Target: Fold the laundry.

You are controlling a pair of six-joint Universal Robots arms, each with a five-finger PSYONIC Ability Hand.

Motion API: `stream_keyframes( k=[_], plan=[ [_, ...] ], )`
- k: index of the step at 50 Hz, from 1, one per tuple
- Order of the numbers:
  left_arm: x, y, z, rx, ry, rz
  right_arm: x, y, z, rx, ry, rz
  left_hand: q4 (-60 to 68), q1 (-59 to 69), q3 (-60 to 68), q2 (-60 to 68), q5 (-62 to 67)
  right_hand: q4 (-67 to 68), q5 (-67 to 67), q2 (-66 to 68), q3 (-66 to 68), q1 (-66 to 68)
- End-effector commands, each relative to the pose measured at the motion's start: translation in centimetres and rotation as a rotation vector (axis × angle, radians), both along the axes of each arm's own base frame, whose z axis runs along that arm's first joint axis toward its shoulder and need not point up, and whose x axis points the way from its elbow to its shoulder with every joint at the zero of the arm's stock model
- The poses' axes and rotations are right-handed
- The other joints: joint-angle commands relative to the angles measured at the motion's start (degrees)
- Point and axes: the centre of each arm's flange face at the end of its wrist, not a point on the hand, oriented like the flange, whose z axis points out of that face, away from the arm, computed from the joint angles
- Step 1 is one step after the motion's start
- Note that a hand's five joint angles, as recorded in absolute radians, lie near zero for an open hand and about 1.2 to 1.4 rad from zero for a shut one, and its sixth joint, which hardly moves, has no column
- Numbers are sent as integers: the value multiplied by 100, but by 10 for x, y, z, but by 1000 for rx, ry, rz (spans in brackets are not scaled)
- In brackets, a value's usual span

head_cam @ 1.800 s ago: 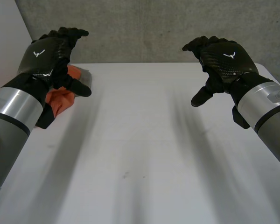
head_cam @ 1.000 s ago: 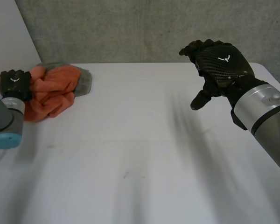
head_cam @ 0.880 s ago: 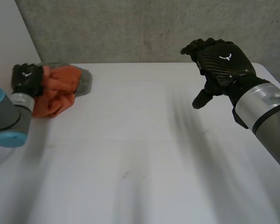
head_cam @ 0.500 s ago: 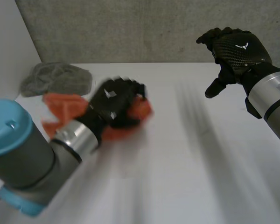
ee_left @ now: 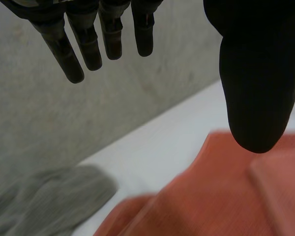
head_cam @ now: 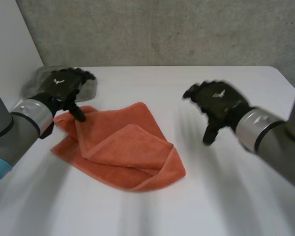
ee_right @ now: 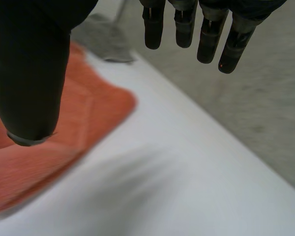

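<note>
Right hand (head_cam: 217,101) hangs over bare table (head_cam: 211,196) just to the right of the orange towel (head_cam: 123,147), not touching it. In its wrist view the right hand (ee_right: 32,64) has straight fingers spread away from the thumb, with nothing between them: released, empty.

Left hand (head_cam: 61,87) is at the towel's far-left corner. In its wrist view the left hand (ee_left: 253,73) also has straight fingers and a wide gap to the thumb, gripping nothing. The thumb tip sits over the towel corner; can't tell if it touches.

The towel lies on the table's left-middle, flat but untidy. One layer is doubled over on top, making a raised fold across the middle, and the edges don't line up. It shows under the thumb in the left wrist view (ee_left: 201,201) and in the right wrist view (ee_right: 88,113).

The near part of the table is bare, and so is the whole right side. The towel's near corner is well back from the front edge. A grey cloth (head_cam: 92,90) is bunched in the far-left corner behind the left hand, apart from the towel, and shows in both wrist views (ee_left: 44,201) (ee_right: 103,37). A concrete wall (head_cam: 162,29) runs along the table's far edge.
</note>
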Motion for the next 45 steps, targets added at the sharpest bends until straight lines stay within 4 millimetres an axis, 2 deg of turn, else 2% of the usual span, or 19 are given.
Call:
stream_keyframes(
  k=[1,4,7,12,16,21,29,30,32,34,35,38,42,43,45],
  plan=[
    [15,-14,-48,79,-222,-6,25,27,-35,66,72,112,221,154,218,219,283,-296,-386,-200,-179,-100],
    [11,-6,-67,180,-246,-49,29,26,-52,89,84,109,606,539,602,604,667,-204,-295,-108,-88,-8],
    [7,4,-71,245,-241,-89,30,25,-62,90,98,92,742,676,739,741,804,-86,-177,10,30,110],
    [-12,26,-77,303,-245,-172,37,31,-74,83,111,101,1011,945,1008,1010,1073,83,-8,179,199,279],
    [-17,33,-80,315,-250,-192,43,37,-84,89,128,126,1263,1196,1260,1261,1325,83,-8,179,199,279],
    [-23,32,-83,296,-249,-204,48,40,-97,101,146,138,1766,1699,1763,1764,1827,83,-8,179,199,279],
    [-35,25,-100,295,-278,-194,47,37,-97,102,147,130,2626,2559,2623,2624,2687,83,-8,179,199,279],
    [-36,24,-103,297,-283,-190,46,37,-97,101,146,129,2860,2793,2857,2858,2921,83,-8,179,199,279],
    [-38,17,-106,281,-295,-162,46,35,-95,96,143,123,4620,4553,4617,4618,4682,83,-8,179,199,279],
    [-40,13,-103,256,-297,-142,46,35,-93,93,142,121,6151,6084,6148,6149,6213,83,-8,179,199,279],
    [-44,10,-99,223,-297,-131,46,34,-91,88,139,119,6456,6390,6453,6455,6518,83,-8,179,199,279],
    [-54,8,-92,154,-287,-129,45,34,-86,73,134,109,6460,6393,6456,6458,6521,83,-8,179,199,279],
    [-85,16,-75,2,-241,-187,43,29,-68,23,111,73,6460,6393,6456,6458,6521,83,-8,179,199,279],
    [-100,22,-61,-77,-211,-215,39,22,-60,1,100,41,6460,6393,6456,6458,6521,83,-8,179,199,279],
    [-113,31,-46,-150,-174,-245,31,9,-52,-18,91,-12,6460,6393,6456,6458,6521,83,-8,179,199,279]
  ],
)
